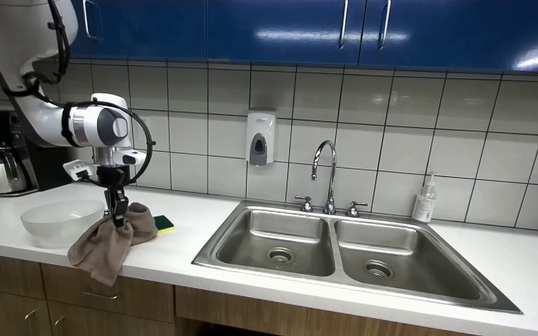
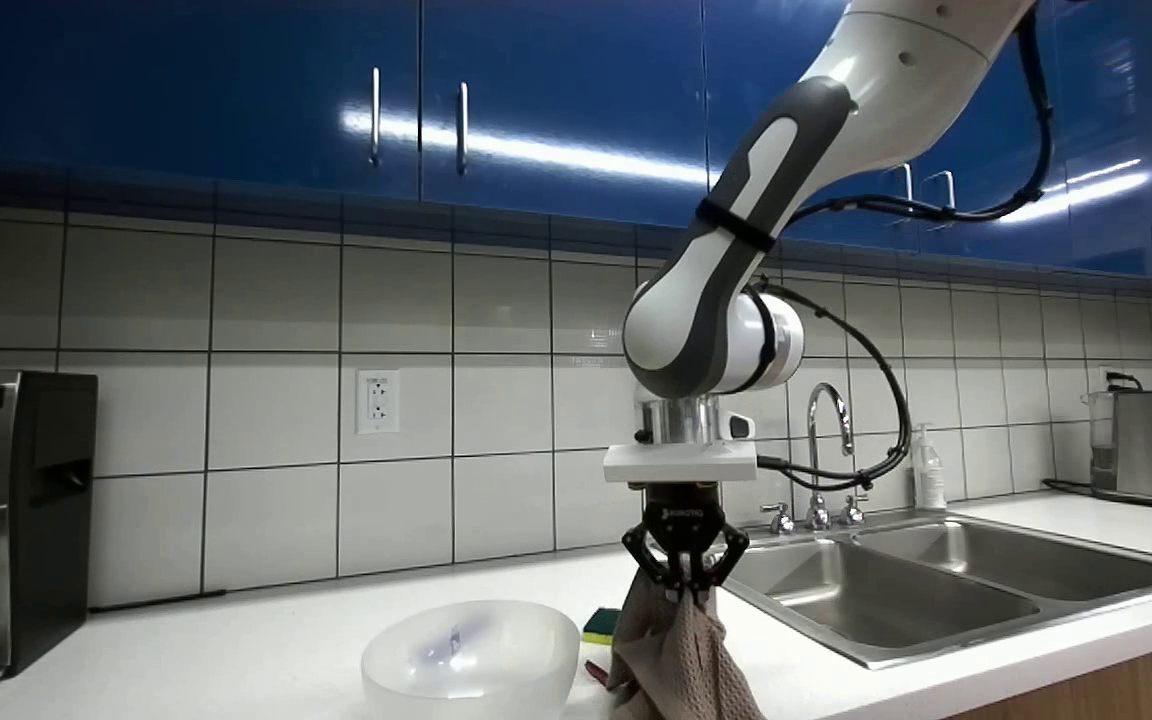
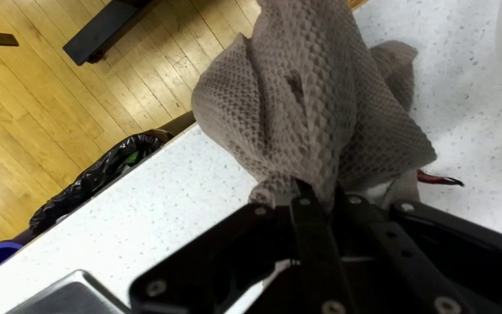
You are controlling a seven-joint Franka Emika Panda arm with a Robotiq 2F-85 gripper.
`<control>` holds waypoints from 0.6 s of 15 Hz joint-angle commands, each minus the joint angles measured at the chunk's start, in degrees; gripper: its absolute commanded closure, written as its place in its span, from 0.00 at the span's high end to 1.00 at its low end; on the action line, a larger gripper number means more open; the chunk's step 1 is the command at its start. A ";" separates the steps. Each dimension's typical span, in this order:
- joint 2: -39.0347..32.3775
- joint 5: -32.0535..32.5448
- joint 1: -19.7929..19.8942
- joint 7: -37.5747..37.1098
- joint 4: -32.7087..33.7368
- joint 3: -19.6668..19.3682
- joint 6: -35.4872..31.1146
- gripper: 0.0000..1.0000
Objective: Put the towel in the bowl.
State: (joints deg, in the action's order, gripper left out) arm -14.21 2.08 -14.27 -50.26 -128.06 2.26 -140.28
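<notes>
The end effector [image 2: 688, 592] is clamped on the brown towel [image 1: 105, 252], its fingers [image 3: 316, 244] close together with a pinch of cloth between them, just beside the bowl [image 1: 47, 228] and outside it. From that grip the towel hangs in folds; in an exterior view it overlaps part of the bowl, and whether the two touch I cannot tell. Its lowest corner droops past the edge of the tabletop [image 1: 175, 252], in front of a wooden drawer [image 1: 147, 298], and the wrist view shows the cloth against the floor [image 3: 37, 109] as well. The bowl, whitish and translucent, stands upright on the tabletop; only a pale part of it shows in the wrist view. On the towel's side of the bowl, and near it, lies a green and yellow sponge [image 2: 600, 626]. A small red thing [image 3: 440, 179] with a dark tip lies between bowl and towel, partly hidden by the cloth. Farther from the bowl on this side comes the double sink [image 1: 336, 261], with a curved faucet [image 1: 332, 182] behind its basins, and well apart from the bowl, at the sink's back, a clear pump bottle [image 1: 424, 205]. On the bowl's opposite side stands a coffee maker [image 2: 51, 520]. A wall outlet [image 2: 378, 402] sits on the tiles [image 2: 496, 500] behind and above the bowl, a white dispenser [image 1: 260, 137] hangs there too, on the bowl's sink side, and blue cabinets [image 1: 283, 28] run high over it.
</notes>
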 commanded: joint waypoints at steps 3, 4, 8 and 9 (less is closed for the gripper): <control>9.53 1.10 1.81 0.74 -3.60 0.52 0.95 0.02; 10.43 1.11 2.12 0.74 -3.54 0.64 0.91 0.02; 13.72 0.85 3.18 0.97 -2.90 1.23 1.20 0.02; 14.59 0.70 3.35 1.14 -2.84 1.41 1.33 0.02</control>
State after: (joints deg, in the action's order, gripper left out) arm -3.50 2.33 -12.60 -50.24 -130.03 2.31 -140.28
